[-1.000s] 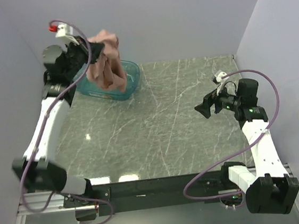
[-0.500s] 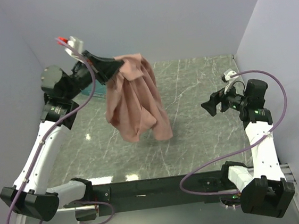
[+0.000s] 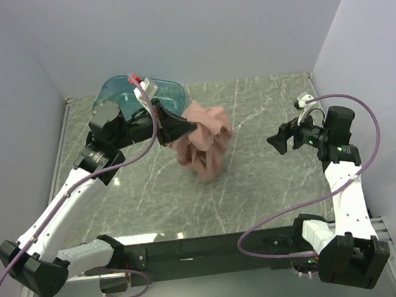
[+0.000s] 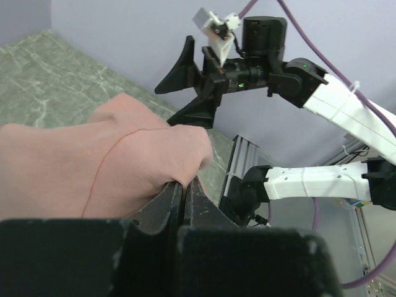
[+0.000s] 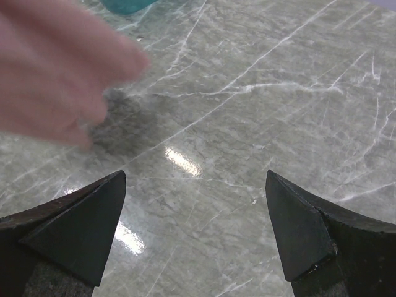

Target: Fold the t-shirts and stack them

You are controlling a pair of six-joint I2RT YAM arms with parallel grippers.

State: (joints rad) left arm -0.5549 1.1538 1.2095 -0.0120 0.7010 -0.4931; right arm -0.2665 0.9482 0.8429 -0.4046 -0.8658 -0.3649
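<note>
Cotton, dusty pink and crumpled into soft folds: the t-shirt (image 3: pixel 205 148) hung over the middle of the glossy, veined green surface (image 3: pixel 258 185), a seamed edge clamped between the left fingers (image 3: pixel 176 128). The right fingers (image 5: pixel 74 229) stood wide apart. The translucent teal bin (image 3: pixel 118 93) sat far left; a second earlier the shirt had hung bunched above it

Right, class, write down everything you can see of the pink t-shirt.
The dusty-pink t-shirt is soft cloth, crumpled into a hanging bundle with no print showing. The left pincer is shut on a fold near its top. It dangles over the middle of the table, near the teal bin; whether its lower folds touch the marble is unclear.
</note>
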